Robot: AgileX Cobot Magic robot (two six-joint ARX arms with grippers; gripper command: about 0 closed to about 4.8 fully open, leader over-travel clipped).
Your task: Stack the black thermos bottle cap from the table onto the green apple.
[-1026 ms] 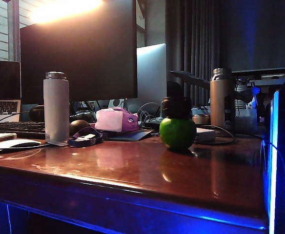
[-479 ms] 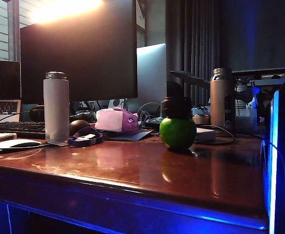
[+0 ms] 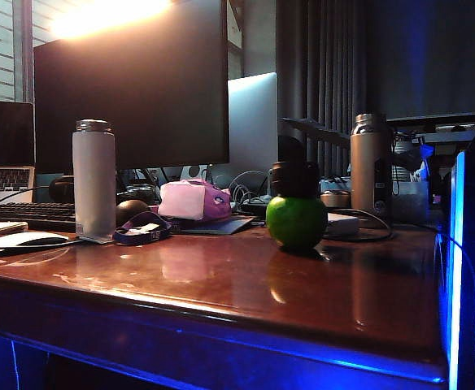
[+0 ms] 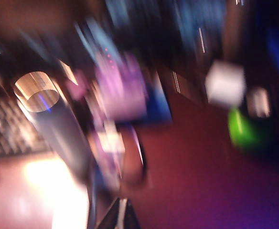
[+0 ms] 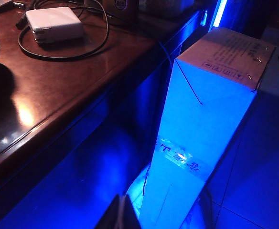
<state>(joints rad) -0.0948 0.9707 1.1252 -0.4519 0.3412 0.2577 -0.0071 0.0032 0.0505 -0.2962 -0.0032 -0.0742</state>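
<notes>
table (image 3: pixel 246 284): glossy reddish-brown top, rounded front edge nearest the exterior view; middle ground bare.

strap loop (image 3: pixel 142 230): lying left of centre, beside a dark ball (image 3: pixel 130 211) and a white bottle (image 3: pixel 93 179).

apple (image 3: pixel 296 221): green, resting on the table right of centre, upright.

cap (image 3: pixel 294 178): black, squat, seated on top of the apple, touching it; its axis is judged roughly vertical, in line with the apple. the stacking is judged done.

steel bottle (image 3: pixel 369 166): standing behind and to the right of the apple, apart from it.

monitor (image 3: pixel 132 85): at the back, dark.

left gripper (image 4: pixel 119 218): only dark fingertips are caught at the frame edge of the left wrist view, heavily blurred; whether the jaws are parted or closed cannot be told; nothing is seen held. the apple (image 4: pixel 243 130) is seen well apart from it, across the table. no arm is seen in the exterior view.

right gripper (image 5: pixel 122 213): fingertips met, closed on nothing, hanging off the table's right edge above a cardboard box (image 5: pixel 211 114); a white charger (image 5: pixel 53 24) lies on the table beyond.

nearer arm: judged the right, though neither is close; no further reach toward the cap is judged needed.
</notes>
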